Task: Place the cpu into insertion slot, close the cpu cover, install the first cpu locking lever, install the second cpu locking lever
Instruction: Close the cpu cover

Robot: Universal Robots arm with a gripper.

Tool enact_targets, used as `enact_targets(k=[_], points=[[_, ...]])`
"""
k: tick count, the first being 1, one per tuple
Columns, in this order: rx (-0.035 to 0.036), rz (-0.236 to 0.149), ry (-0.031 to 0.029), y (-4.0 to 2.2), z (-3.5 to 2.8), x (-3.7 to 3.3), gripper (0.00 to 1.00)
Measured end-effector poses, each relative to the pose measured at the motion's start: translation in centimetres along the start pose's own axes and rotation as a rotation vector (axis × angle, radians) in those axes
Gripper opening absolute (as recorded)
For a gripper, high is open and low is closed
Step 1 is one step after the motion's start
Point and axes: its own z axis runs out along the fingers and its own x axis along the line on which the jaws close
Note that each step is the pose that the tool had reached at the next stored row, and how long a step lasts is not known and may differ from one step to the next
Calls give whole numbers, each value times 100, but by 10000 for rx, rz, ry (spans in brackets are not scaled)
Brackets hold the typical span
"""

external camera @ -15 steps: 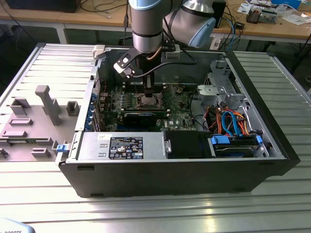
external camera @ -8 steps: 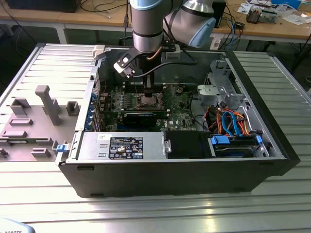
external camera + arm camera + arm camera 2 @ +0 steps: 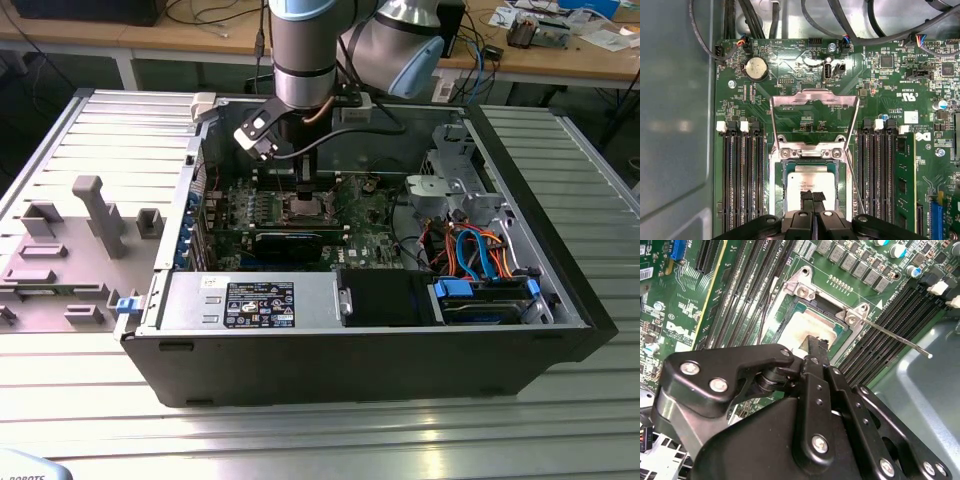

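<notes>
The cpu [image 3: 810, 182] lies flat in the insertion slot [image 3: 776, 192] on the green board, its silver-grey top showing; the second wrist view has the cpu [image 3: 802, 322] too. The cpu cover [image 3: 814, 97] stands swung open on its hinge, away from the socket. My gripper [image 3: 813, 196] hovers just over the chip's near edge with its fingers shut together and nothing between them; in the second wrist view the gripper [image 3: 815, 342] tips sit above the chip. A thin locking lever [image 3: 895, 338] sticks out, raised, beside the socket. In the exterior view my gripper [image 3: 303, 185] hangs over the socket [image 3: 303, 208].
Black memory slots [image 3: 742, 175] flank the socket on both sides. A long black card [image 3: 290, 240] lies in front of it. The case holds a power supply [image 3: 250, 303] and a drive cage with orange and blue cables [image 3: 480, 250]. A grey fixture [image 3: 95, 215] stands outside.
</notes>
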Motion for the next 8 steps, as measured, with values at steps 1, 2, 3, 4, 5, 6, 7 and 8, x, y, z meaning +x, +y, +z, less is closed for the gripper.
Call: enact_targets(k=[1, 2, 3, 4, 5, 6, 7, 8], points=[[16, 0, 0, 1, 0, 0, 11], [33, 1, 0, 2, 0, 0, 11], [54, 1, 0, 3, 0, 0, 11], [62, 1, 0, 4, 0, 0, 11], [69, 2, 0, 4, 0, 0, 11], [80, 3, 0, 6, 0, 0, 11], [107, 1, 4, 29, 3, 1, 11], [160, 2, 2, 50, 3, 0, 11]])
